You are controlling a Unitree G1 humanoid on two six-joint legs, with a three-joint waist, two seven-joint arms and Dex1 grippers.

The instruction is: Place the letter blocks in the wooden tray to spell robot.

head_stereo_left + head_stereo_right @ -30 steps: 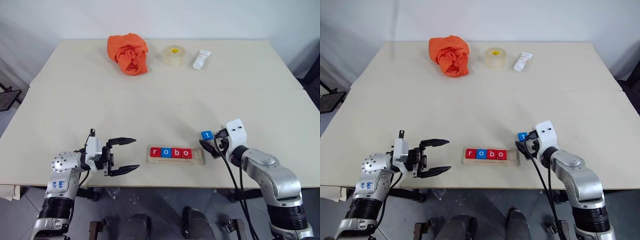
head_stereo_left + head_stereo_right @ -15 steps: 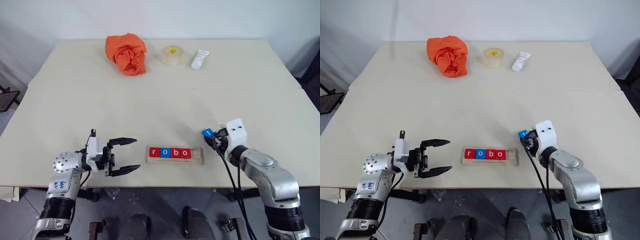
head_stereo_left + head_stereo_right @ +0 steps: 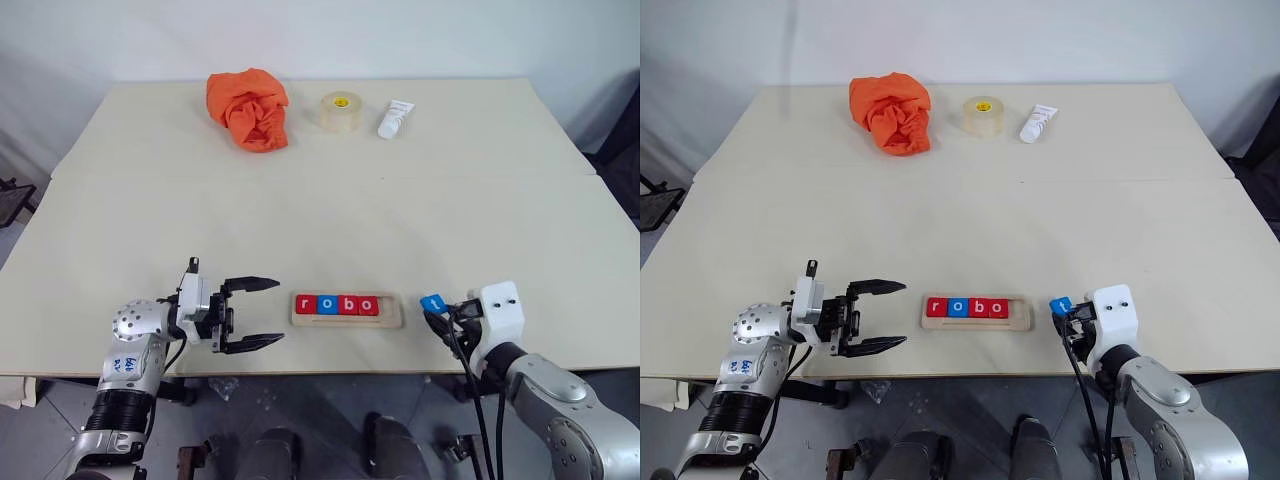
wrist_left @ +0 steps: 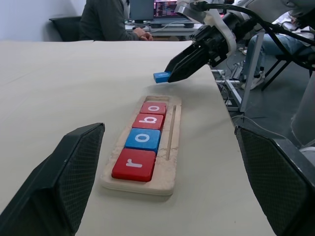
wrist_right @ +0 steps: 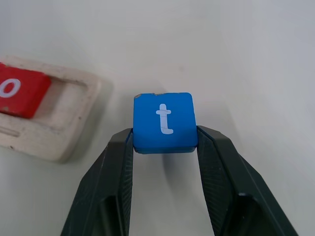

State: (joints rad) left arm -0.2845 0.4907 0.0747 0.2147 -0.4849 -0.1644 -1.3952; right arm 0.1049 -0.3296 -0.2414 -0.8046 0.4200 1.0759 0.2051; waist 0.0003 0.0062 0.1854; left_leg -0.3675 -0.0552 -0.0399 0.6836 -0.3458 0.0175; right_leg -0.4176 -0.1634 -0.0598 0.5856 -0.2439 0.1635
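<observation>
Since the earlier frames our right gripper (image 5: 165, 147) has closed on the blue t block (image 5: 165, 121) and drawn it back toward the near edge. We now hold the t clamped between both fingers (image 5: 216, 162), just right of the tray's (image 3: 392, 320) right end, a little above the table (image 3: 330, 210). The tray lies near the front edge with r, o, b, o (image 3: 338, 305) seated from its left; the last slot, at the right end, is bare. Our left gripper (image 3: 252, 314) hangs left of the tray, fingers wide apart, holding nothing. At the far side sit an orange cloth (image 3: 247, 107), a tape roll (image 3: 339, 111) and a tube (image 3: 395, 118). The risk we see is that the pinch is only at the tile's edges, so it could twist or slip on the way in. Coming in tilted, it could catch the tray's rim, or nudge the light tray and unseat the neighbouring o.
</observation>
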